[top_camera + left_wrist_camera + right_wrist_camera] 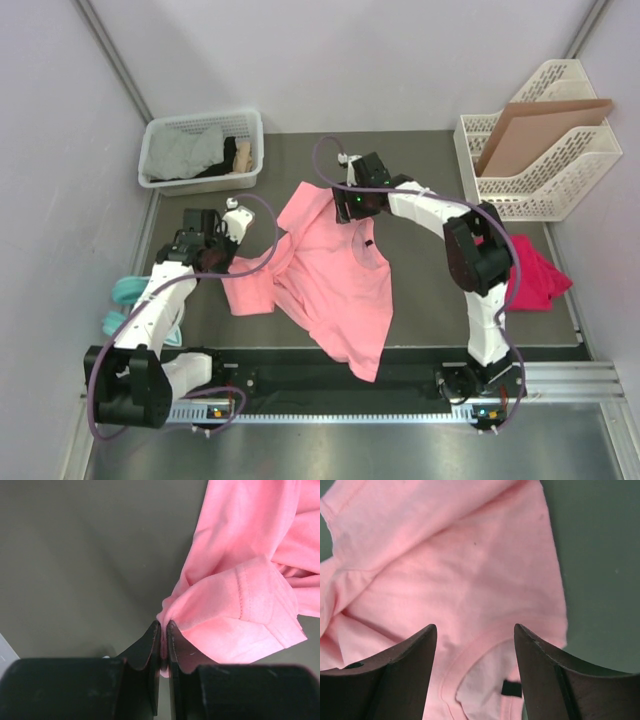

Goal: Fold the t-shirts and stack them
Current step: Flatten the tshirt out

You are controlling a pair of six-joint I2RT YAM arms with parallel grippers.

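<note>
My left tool is clamped tight on a pinched fold of the salmon-pink t-shirt, its two fingers pressed together with only cloth between them, close to the hemmed edge of a sleeve. My right tool stands wide, its dark fingers spread apart above the shirt's neckline, holding nothing; I cannot tell whether they touch the cloth. From the overhead camera, the salmon-pink t-shirt lies rumpled and unfolded across the middle of the dark surface, one end trailing to the near edge, one sleeve drawn out leftward toward my left tool. My right tool is over the shirt's far end, a little beyond the small dark tag inside the collar; the same tag shows between my right fingers in the wrist view. The magenta-red t-shirt lies bunched at the surface's right side, partly behind my right arm and well apart from the pink one. A white basket holding grey and dark cloth sits at the far left corner, a white rack with a brown cardboard sheet at the far right, and a teal cloth hangs off the left edge.
</note>
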